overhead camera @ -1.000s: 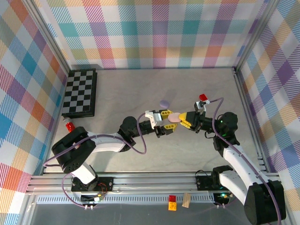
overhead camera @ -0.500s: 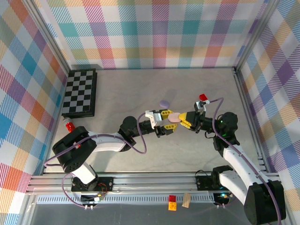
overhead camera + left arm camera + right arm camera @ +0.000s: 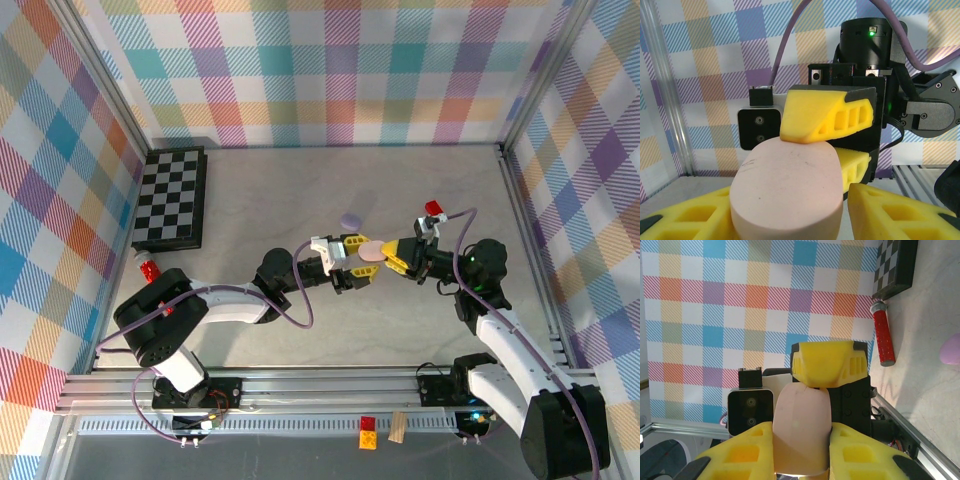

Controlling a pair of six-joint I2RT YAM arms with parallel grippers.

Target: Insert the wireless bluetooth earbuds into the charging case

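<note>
**Pink case held in the air between both grippers**

Nearest, on the front rail, lie a red-and-yellow block (image 3: 367,432) and a small wooden block (image 3: 398,427). Past them the two arms reach inward and meet over the middle of the table (image 3: 290,180).

The pink charging case (image 3: 371,250) hangs there, off the surface. The right gripper (image 3: 390,256) pinches it, one yellow finger (image 3: 825,117) pressed on its top and the other beneath. The left gripper (image 3: 360,259) flanks the case's other end. In the left wrist view one finger (image 3: 690,220) touches the case and a thin gap shows at the other, so whether it grips cannot be told.

Just beyond lies a lilac case (image 3: 350,220) on the table, apart from both grippers. A red block (image 3: 433,208) sits farther right. At the left wall lie a red-handled tool (image 3: 148,268) and, behind it, a chessboard (image 3: 172,197).
</note>
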